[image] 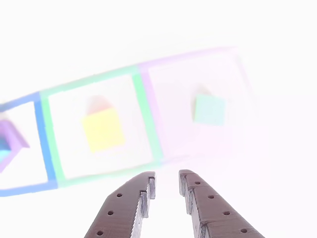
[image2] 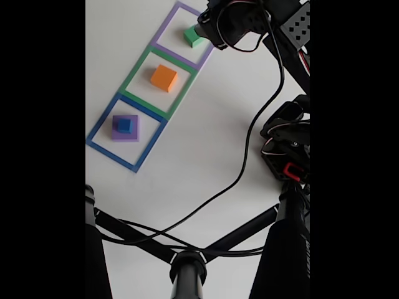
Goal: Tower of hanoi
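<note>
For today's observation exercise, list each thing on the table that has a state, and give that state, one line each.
Gripper: open, empty, raised above the table.
Blue cube: stacked on the purple slab.
Purple slab: flat inside the blue outline, carrying the blue cube.
Orange cube: alone in the green outline, nothing on it.
Green cube: alone in the purple outline, nearest the gripper.

Around the orange cube (image2: 164,78), bare table (image2: 206,156) lies open; the green cube (image2: 194,35) beside it sits crowded under the arm (image2: 249,18).
</note>
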### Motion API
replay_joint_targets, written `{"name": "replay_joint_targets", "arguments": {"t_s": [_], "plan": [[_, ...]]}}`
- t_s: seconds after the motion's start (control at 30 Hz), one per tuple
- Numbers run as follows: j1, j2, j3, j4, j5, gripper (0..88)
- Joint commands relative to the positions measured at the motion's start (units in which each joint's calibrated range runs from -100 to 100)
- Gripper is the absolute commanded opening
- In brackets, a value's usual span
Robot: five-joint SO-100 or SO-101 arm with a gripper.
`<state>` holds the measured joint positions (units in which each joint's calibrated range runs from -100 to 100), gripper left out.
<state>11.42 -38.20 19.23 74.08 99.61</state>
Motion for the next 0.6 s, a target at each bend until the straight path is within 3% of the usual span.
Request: {"name": "replay_joint_targets", "arguments": {"t_s": [0.0, 0.57], "plan": [[-6.2, -2.4, -10.2, 8.6, 0.4, 0.0], [-24.7, -6.2, -13.3, 13.6, 0.4, 0.0]]}}
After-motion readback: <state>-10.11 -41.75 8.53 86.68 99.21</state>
